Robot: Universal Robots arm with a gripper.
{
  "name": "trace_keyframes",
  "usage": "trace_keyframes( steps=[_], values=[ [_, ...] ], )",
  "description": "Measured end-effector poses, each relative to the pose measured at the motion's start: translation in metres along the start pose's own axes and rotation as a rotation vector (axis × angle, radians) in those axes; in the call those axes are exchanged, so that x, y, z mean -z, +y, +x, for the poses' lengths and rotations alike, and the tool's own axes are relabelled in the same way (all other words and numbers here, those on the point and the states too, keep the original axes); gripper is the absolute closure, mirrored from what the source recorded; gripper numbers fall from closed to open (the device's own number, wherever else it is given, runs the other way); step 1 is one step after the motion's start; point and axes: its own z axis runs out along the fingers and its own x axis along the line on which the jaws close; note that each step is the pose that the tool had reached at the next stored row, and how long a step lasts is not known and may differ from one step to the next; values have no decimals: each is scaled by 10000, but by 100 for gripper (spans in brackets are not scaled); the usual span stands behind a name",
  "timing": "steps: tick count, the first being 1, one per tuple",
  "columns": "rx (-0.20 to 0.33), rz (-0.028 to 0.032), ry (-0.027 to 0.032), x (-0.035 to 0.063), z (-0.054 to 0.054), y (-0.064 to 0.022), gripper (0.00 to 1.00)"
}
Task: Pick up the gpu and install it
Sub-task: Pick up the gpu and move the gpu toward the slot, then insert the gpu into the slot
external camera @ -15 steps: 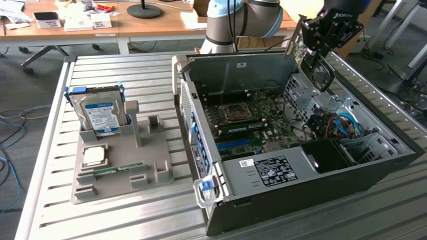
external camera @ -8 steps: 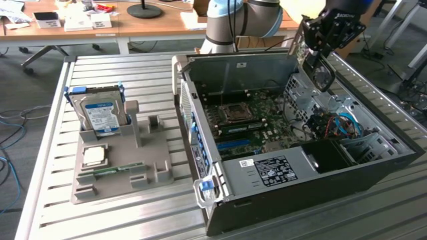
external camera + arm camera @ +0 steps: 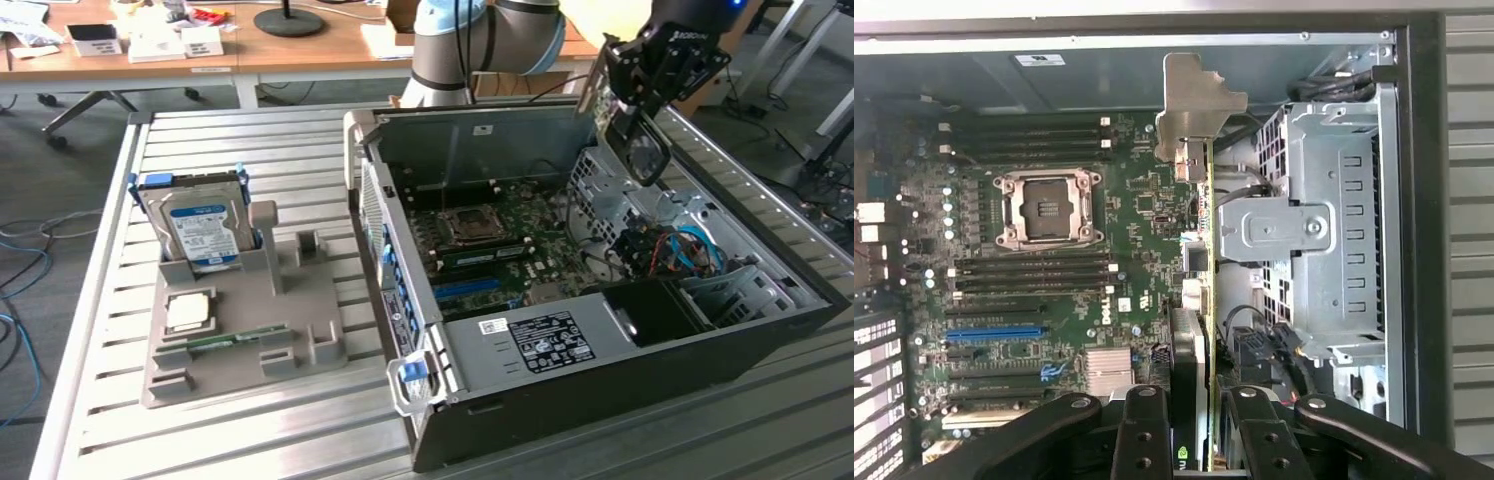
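Observation:
My gripper (image 3: 650,72) hangs above the far right part of the open computer case (image 3: 627,385), shut on the gpu (image 3: 638,140). The card hangs upright below the fingers, its round black fan facing the case's inside. In the wrist view the gpu (image 3: 1203,290) shows edge-on between the black fingers (image 3: 1144,435), with its silver end bracket (image 3: 1194,105) farthest from my gripper (image 3: 1199,445). Below it lies the green motherboard (image 3: 1054,270), where a blue slot (image 3: 994,330) sits among black ones. The card is held well above the board, over the strip between board and metal drive cage (image 3: 1324,220).
In the exterior view's left a grey holder (image 3: 247,335) carries a hard drive (image 3: 200,225), a processor chip (image 3: 187,312) and a memory stick (image 3: 234,340) on the slatted metal table (image 3: 267,140). Cables (image 3: 667,250) and a power supply (image 3: 541,340) fill the case's near right part.

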Motion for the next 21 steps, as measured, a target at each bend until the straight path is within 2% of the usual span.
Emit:
trace_keyframes(
  steps=[15,21],
  values=[
    [13,0,1,-7,0,0,73],
    [319,-9,20,-8,0,-1,73]
  ],
)
